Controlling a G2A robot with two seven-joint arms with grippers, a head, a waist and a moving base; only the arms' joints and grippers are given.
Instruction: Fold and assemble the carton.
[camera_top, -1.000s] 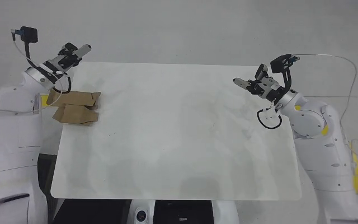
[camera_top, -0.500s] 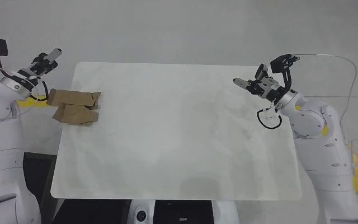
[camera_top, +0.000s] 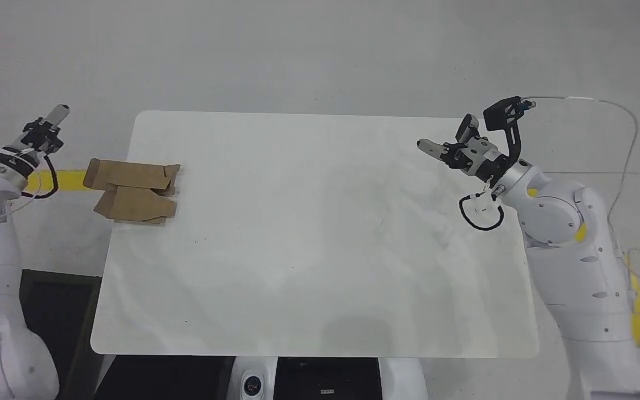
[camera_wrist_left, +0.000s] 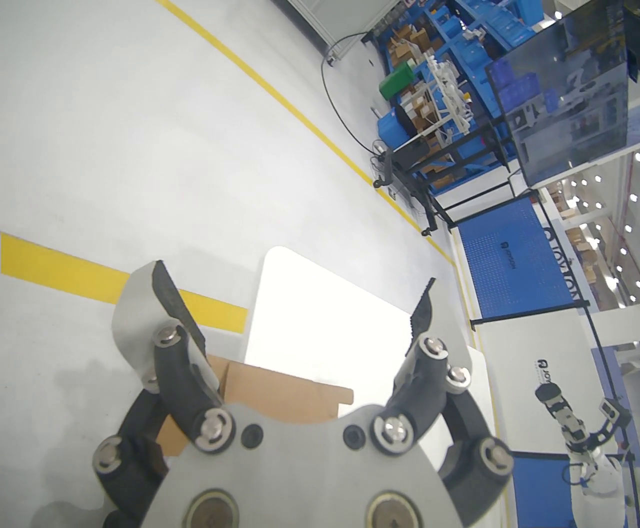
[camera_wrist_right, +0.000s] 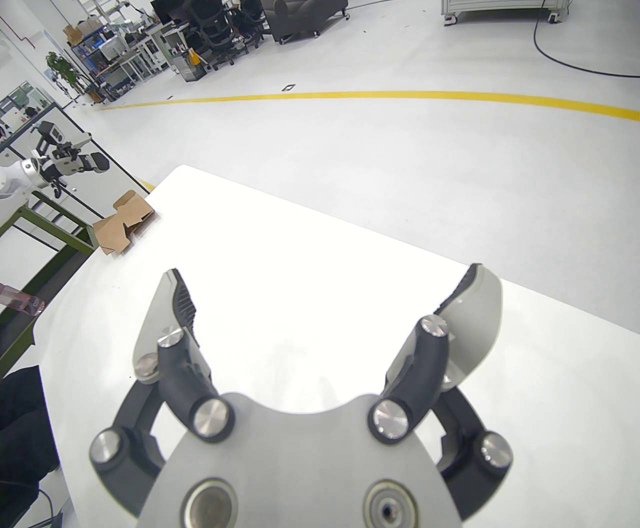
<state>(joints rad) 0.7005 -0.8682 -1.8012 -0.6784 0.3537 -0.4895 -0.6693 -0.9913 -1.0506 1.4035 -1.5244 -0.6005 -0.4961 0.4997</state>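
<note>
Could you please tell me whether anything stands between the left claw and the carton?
Nothing visible does. The open left claw hangs off the edge of the table, just beyond the carton, with only open air between them.

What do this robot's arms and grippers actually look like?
The right arm is a white shell with yellow patches and a looped black cable. The left gripper and right gripper each have a grey plate, black links, silver bolts and two pale fingers with ribbed black pads.
</note>
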